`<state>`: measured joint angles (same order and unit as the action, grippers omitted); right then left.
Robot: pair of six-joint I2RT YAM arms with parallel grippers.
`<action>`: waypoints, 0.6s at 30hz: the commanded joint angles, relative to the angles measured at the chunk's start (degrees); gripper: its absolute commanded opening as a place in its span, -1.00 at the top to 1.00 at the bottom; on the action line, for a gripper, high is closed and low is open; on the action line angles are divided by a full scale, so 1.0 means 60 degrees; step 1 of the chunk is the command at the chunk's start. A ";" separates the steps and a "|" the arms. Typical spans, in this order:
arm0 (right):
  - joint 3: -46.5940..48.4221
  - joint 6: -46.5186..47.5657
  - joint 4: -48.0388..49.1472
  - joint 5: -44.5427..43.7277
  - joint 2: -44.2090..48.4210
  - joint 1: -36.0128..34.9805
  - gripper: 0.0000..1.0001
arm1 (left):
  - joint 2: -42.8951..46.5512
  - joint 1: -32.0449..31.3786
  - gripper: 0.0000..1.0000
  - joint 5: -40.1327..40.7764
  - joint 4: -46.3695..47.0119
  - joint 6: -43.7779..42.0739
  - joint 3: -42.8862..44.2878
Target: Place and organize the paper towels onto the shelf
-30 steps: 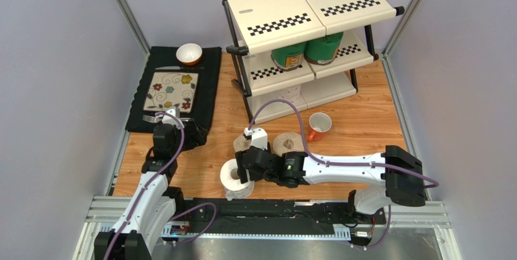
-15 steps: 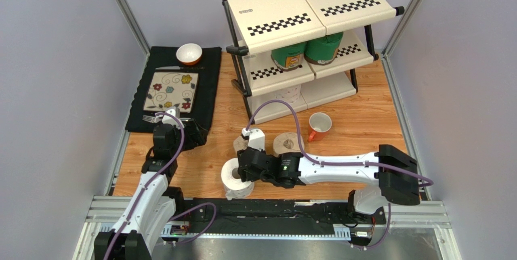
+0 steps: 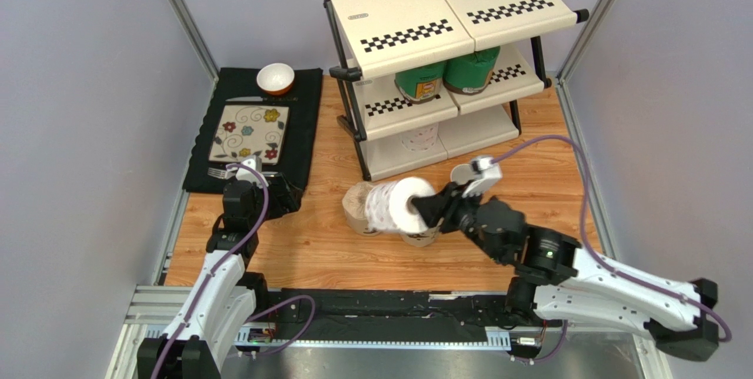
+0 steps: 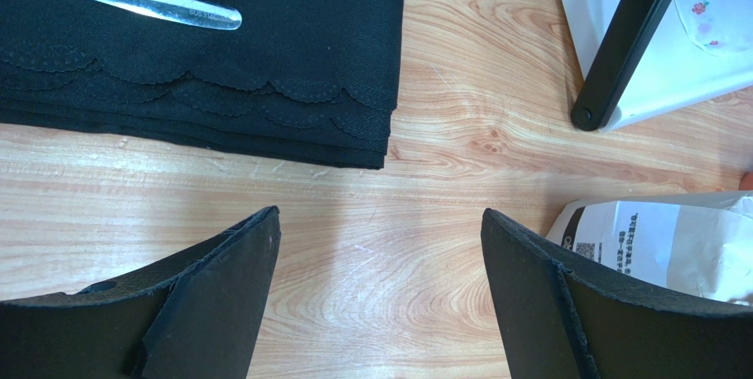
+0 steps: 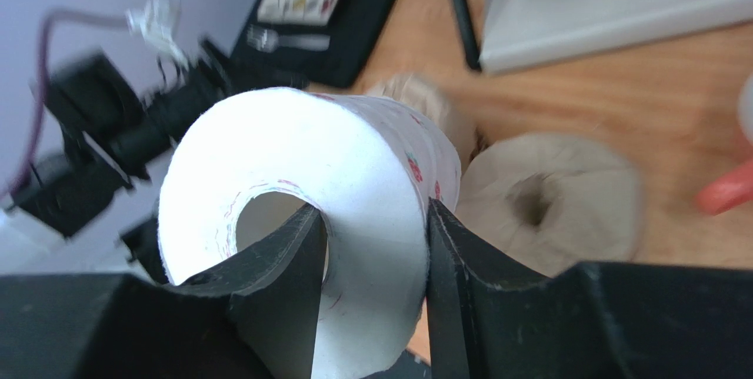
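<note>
My right gripper (image 3: pixel 424 209) is shut on a white paper towel roll (image 3: pixel 395 205), one finger in its core, one outside; it also shows in the right wrist view (image 5: pixel 353 185). It hangs tilted above two brown kraft rolls (image 3: pixel 358 205) (image 5: pixel 548 198) on the table. Two green rolls (image 3: pixel 420 81) (image 3: pixel 470 70) stand on the middle tier of the shelf (image 3: pixel 406 30). Another white roll (image 3: pixel 422 139) sits on the bottom tier. My left gripper (image 3: pixel 250 170) (image 4: pixel 380 247) is open and empty over bare wood beside the placemat.
A black placemat (image 3: pixel 300 123) with a floral plate (image 3: pixel 250 132) and a small bowl (image 3: pixel 276 78) lies at the left. An orange mug (image 3: pixel 463 181) stands behind my right gripper. A shelf leg (image 4: pixel 623 43) shows in the left wrist view.
My right gripper has lifted the white roll from the near table edge and swung it right and back, over the brown rolls. The right arm has folded to the right. The left arm is still.
</note>
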<state>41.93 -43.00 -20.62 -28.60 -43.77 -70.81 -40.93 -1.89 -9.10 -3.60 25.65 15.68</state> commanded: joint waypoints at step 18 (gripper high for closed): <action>0.1844 0.0912 -0.2291 -0.3539 0.1714 0.6496 0.32 | -0.0019 0.0037 -0.84 -0.0182 0.0335 0.0149 0.0067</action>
<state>49.04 -38.85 -37.45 -45.54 -34.28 -36.75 -40.95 -1.89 -9.21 -3.60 25.67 15.68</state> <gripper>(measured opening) 0.426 0.924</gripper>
